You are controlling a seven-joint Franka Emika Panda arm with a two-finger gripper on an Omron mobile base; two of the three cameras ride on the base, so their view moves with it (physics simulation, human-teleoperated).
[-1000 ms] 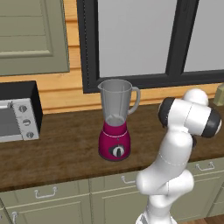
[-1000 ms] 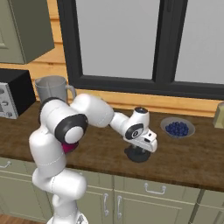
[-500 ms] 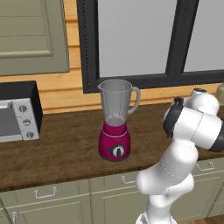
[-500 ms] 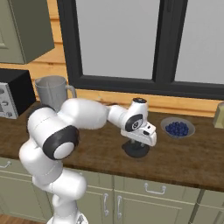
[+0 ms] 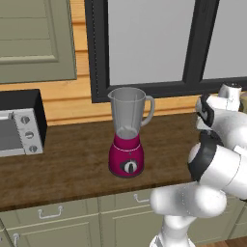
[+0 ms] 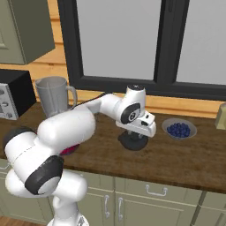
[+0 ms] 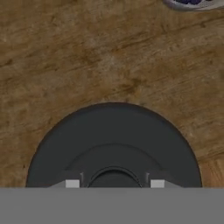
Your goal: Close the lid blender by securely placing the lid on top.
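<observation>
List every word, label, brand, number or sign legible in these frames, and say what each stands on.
None can be read.
Magenta-based blender with clear grey jar: its round front dial shows a dark mark, no legible text.
Grey toaster oven: knobs only; any markings beside them are too small to tell.
Flat round black lid and bowl of blue berries: no print visible.

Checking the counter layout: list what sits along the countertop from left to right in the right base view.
toaster oven → blender → lid, with the gripper shut on its knob → bowl of blue berries
</observation>
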